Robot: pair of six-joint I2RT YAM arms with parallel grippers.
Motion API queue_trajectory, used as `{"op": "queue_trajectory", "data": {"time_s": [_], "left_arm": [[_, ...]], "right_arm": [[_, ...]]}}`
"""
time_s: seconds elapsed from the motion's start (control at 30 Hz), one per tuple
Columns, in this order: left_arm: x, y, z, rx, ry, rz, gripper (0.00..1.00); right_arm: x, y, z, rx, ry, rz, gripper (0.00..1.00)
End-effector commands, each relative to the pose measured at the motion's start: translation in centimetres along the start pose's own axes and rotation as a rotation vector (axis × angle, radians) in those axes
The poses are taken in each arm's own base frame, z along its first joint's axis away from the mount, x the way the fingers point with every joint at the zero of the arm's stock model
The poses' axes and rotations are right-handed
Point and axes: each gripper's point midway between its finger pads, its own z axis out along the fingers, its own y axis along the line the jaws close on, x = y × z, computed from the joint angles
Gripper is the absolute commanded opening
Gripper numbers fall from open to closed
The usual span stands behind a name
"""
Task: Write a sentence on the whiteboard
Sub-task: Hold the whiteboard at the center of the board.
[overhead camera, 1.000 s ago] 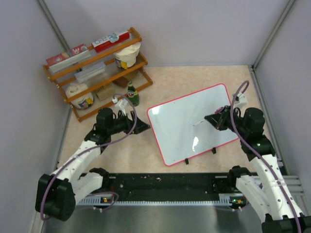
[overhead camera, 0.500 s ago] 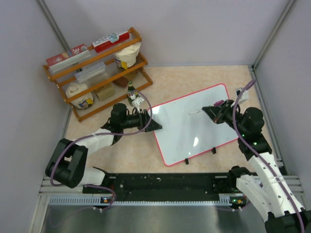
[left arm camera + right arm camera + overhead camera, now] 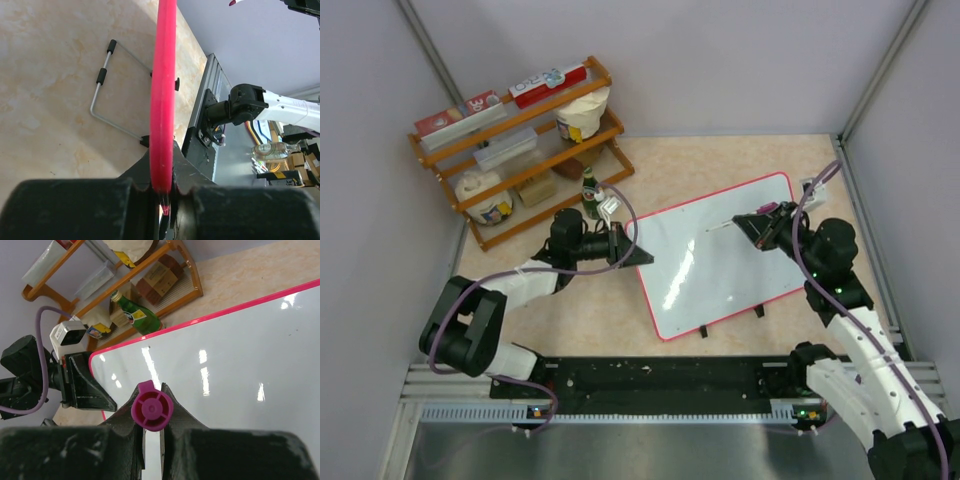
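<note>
Since a second ago the left gripper (image 3: 162,186) has swung over to the whiteboard (image 3: 720,262), which stands propped up, skewed right of centre on the table (image 3: 720,165), and has closed on the left corner of its red frame. The right gripper (image 3: 152,427) clamps a magenta marker (image 3: 152,410), its tip above the board's upper middle. No writing shows, though glare may hide strokes. Clean lettering needs that hold kept firm and tip pressure light.

Legible print: one number, on the far-left rack

A short red box (image 3: 480,103) on the top shelf of the wooden rack (image 3: 612,118) bears white digits that look like "30". The long red box (image 3: 548,84) beside it, the green bottle (image 3: 145,322) and the tub (image 3: 485,198) carry labels too small to read. The whiteboard (image 3: 720,270) shows no legible letters.
</note>
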Motion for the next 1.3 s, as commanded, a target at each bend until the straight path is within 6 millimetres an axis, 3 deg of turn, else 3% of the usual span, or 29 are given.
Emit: {"op": "queue_trajectory", "data": {"time_s": [0.0, 0.57, 0.77, 0.93, 1.27], "left_arm": [[0.4, 0.9, -0.6, 0.015, 0.045, 0.099, 0.00], [2.7, 3.6, -2.3, -0.094, 0.148, 0.111, 0.00], [2.9, 4.4, -2.6, -0.130, 0.156, 0.115, 0.00], [2.9, 4.1, -2.5, -0.119, 0.156, 0.114, 0.00], [2.6, 3.5, -2.9, -0.127, 0.141, 0.133, 0.00]], "right_arm": [[-1.4, 2.0, 0.1, -0.073, -0.018, -0.070, 0.00], [-1.1, 3.9, 0.3, -0.109, -0.006, -0.220, 0.00], [-0.4, 5.7, 1.1, -0.098, -0.065, -0.278, 0.00], [0.2, 7.5, 1.7, -0.141, -0.121, -0.304, 0.00], [0.6, 9.2, 3.4, -0.165, -0.137, -0.312, 0.00]]}}
